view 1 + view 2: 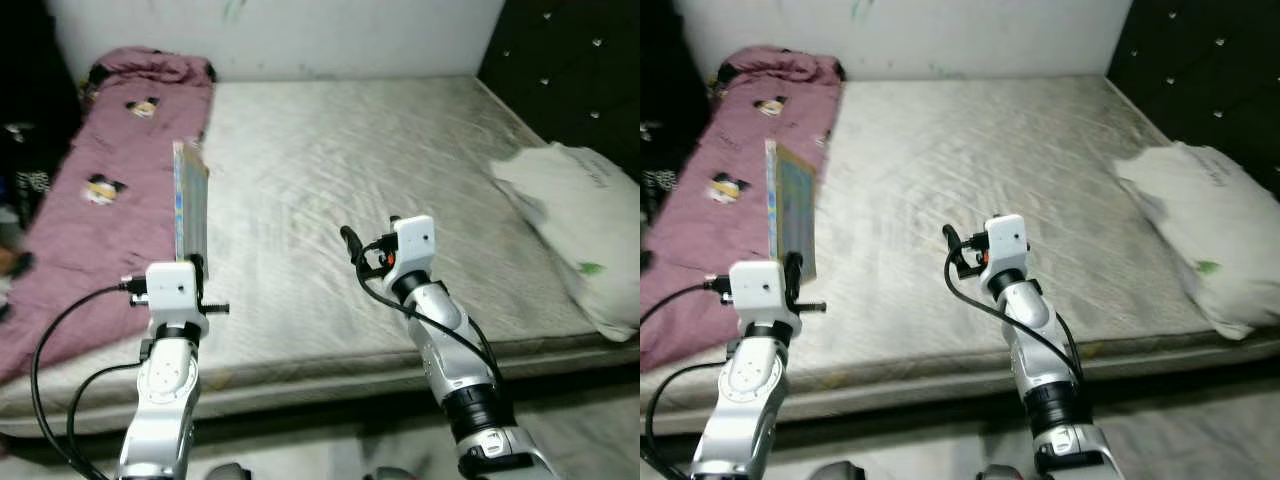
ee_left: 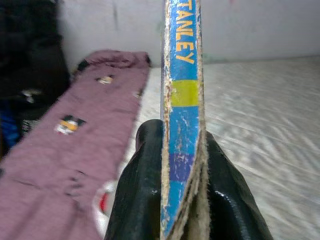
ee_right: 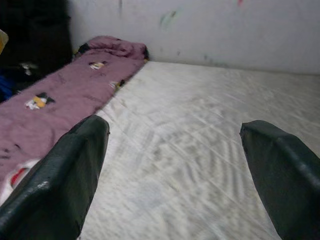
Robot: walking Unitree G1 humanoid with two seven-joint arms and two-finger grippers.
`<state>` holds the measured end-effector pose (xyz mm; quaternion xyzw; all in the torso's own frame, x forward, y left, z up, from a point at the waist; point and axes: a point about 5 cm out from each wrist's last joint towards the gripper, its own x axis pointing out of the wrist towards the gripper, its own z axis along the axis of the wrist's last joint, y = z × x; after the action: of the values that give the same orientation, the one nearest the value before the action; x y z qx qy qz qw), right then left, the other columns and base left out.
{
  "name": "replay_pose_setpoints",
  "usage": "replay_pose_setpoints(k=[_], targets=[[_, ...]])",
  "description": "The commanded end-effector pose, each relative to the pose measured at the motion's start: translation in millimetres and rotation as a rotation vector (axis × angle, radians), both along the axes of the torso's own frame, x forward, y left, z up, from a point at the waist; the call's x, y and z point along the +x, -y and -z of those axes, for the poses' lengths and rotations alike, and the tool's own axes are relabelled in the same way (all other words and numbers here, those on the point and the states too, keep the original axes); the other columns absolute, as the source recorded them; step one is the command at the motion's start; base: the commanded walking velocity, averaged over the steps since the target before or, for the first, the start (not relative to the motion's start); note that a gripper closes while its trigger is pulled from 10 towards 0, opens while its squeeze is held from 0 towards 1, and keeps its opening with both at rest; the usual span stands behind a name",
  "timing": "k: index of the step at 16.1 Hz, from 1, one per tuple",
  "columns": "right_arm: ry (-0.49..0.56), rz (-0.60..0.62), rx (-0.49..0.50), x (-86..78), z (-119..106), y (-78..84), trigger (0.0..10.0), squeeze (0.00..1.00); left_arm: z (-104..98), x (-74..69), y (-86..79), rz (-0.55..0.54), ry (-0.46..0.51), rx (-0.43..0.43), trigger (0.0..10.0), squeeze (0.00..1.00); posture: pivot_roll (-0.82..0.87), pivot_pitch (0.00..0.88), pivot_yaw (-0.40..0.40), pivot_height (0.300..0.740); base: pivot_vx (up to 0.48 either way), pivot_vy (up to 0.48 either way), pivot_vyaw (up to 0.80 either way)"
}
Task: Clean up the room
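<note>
**A:** What has the left claw got?

**B:** A thin book, pinched by its lower edge between the two black fingers. It stands upright, edge-on, above the front left part of the bed. The spine is blue with a yellow-green band and yellow letters reading "TANLEY"; its edges are frayed and worn. The cover facing sideways is pale blue with a light border.

**A:** And the right claw?

**B:** Spread wide with nothing between the fingers. It hangs over the middle of the mattress, near the front edge, well apart from the book.

**A:** What lies under them?

**B:** A bare off-white mattress with a faint woven pattern, wide and mostly uncovered. Along the robot's left side a mauve blanket runs from front to back, printed with small cartoon figures, and bunches up at the far end against the wall.

**A:** The room?

**B:** A pale wall behind the bed with a few small marks. On the right a black tufted headboard. A white pillow lies at the mattress's right edge, just below the headboard. Dark clutter sits in the shade past the blanket on the far left; I cannot tell what it is.
</note>
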<state>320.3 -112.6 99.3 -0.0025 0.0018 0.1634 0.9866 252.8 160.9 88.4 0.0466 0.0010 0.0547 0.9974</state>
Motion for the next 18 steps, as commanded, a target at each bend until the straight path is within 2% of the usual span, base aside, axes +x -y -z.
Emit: replay_pose_setpoints(k=[1,3,5,9,10,11,15,18], targets=[[0.01,0.018,-0.008,1.7,-3,5.4,10.0,0.0,-12,2.8,5.7,0.012,0.067,0.016,10.0,0.0,-0.05,0.0,-0.009,0.74,0.0,0.0,0.0],[0.008,0.018,-0.006,1.5,-2,4.9,10.0,0.0,-13,1.3,-2.4,-0.053,0.071,0.029,10.0,0.0,-0.05,0.0,-0.009,0.74,0.0,0.0,0.0],[0.009,0.019,-0.005,1.6,-2,5.1,10.0,0.0,-15,0.2,-6.8,-0.025,0.09,-0.027,10.0,0.0,-0.04,0.002,-0.011,0.74,0.0,0.0,0.0],[0.01,0.035,0.007,-1.0,-3,11.5,10.0,0.0,-18,-7.1,-17.8,-0.032,0.105,-0.004,10.0,0.0,-0.05,0.005,-0.009,0.74,0.0,0.0,0.0],[0.004,0.038,0.007,-2.3,-2,12.7,10.0,0.0,-19,-9.1,-19.0,-0.042,0.118,0.013,10.0,0.0,-0.05,0.005,-0.009,0.74,0.0,0.0,0.0],[-0.001,0.041,0.007,-3.0,-1,13.2,10.0,0.0,-17,-9.5,-21.0,-0.079,0.092,0.049,10.0,0.0,-0.05,0.005,-0.009,0.74,0.0,0.0,0.0],[0.008,0.03,-0.002,-2.0,-2,11.3,10.0,0.0,-18,-9.4,-16.8,-0.021,0.107,-0.015,10.0,0.0,-0.05,0.008,-0.013,0.74,0.0,0.0,0.0],[0.015,0.019,-0.015,-3.0,-3,10.0,10.0,0.0,-16,-10.1,-15.9,-0.019,0.092,-0.001,10.0,0.0,-0.05,0.01,-0.016,0.74,0.0,0.0,0.0]])
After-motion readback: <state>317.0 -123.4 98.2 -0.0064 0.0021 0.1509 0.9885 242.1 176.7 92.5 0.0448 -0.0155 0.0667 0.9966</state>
